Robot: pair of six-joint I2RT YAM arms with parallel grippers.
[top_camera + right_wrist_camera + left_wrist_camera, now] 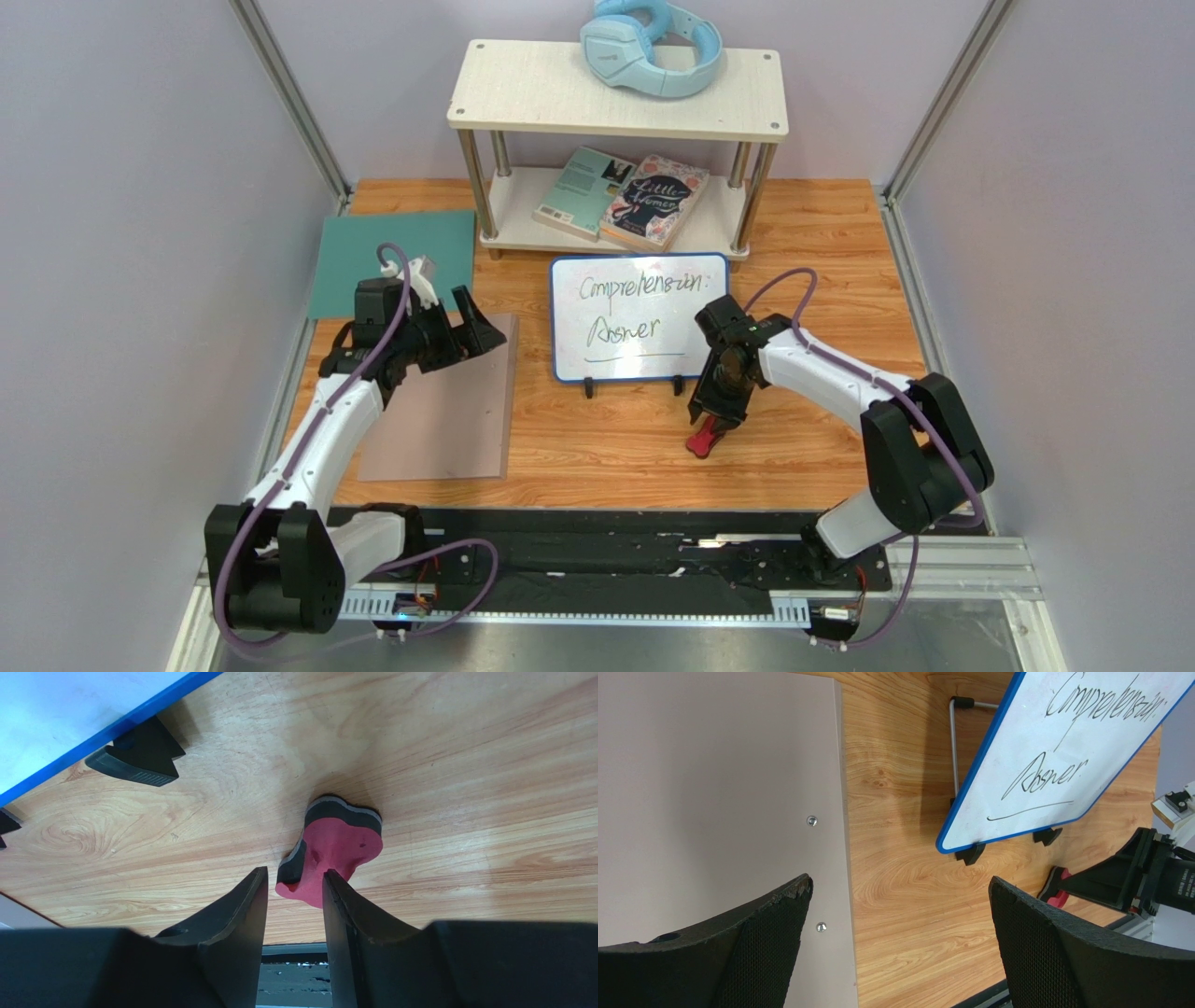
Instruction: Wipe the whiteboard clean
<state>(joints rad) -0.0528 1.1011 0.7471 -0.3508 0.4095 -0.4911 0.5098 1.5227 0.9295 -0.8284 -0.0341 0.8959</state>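
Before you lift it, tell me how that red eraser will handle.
The eraser looks like layered foam, so it is probably light and squashy in the right gripper. Its lobed, uneven outline may let it twist. Being flat-faced, it should not roll.

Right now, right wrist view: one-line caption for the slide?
Right gripper straddles the red eraser lying on the wooden table, near the whiteboard and its blue frame.

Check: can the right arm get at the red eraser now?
Likely yes: the right gripper straddles the near end of the eraser, nothing lies between them, and the whiteboard's feet stand clear.
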